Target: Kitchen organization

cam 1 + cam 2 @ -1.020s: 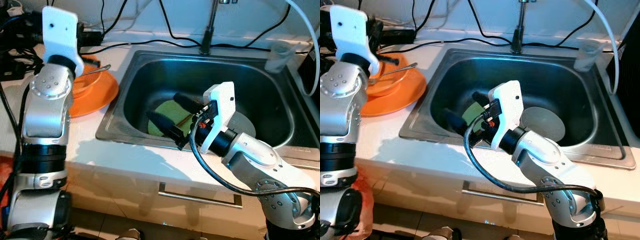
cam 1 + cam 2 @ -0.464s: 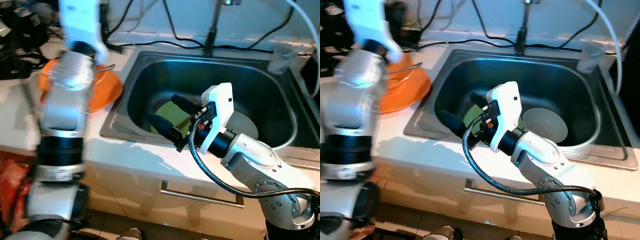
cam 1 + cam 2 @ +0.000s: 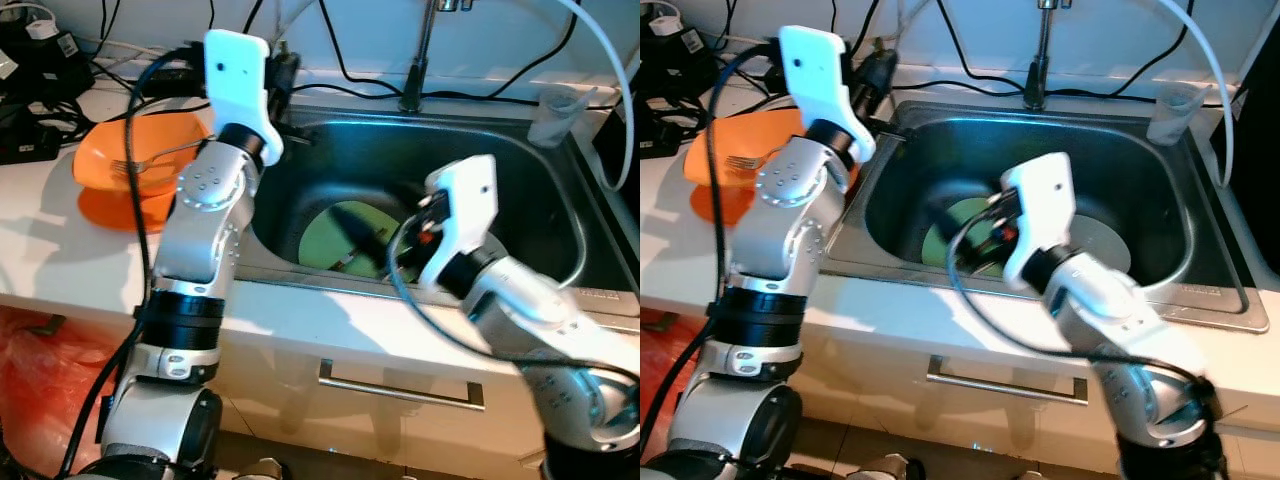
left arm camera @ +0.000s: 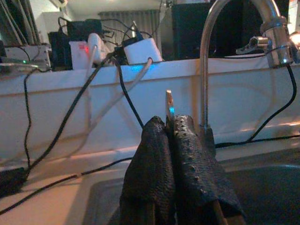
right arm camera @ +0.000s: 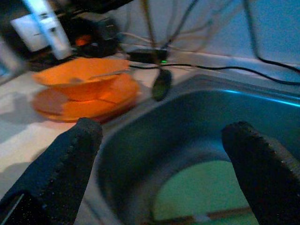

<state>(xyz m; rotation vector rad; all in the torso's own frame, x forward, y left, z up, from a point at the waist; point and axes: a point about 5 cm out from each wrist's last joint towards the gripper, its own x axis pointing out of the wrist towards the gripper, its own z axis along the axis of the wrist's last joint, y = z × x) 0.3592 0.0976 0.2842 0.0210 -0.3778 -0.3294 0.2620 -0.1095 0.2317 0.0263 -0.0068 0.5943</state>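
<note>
While the left gripper (image 4: 171,140) pinches a thin utensil handle (image 4: 169,104) upright over the sink's (image 3: 520,150) back-left corner, its spoon end (image 5: 161,84) hangs downward. Over the basin, the right gripper (image 5: 164,164) holds its fingers wide apart above a green plate (image 3: 330,235) crossed by a chopstick (image 5: 187,219). An orange bowl (image 3: 125,165) with a fork sits on the white worktop's left side, cables along the back edge.
</note>
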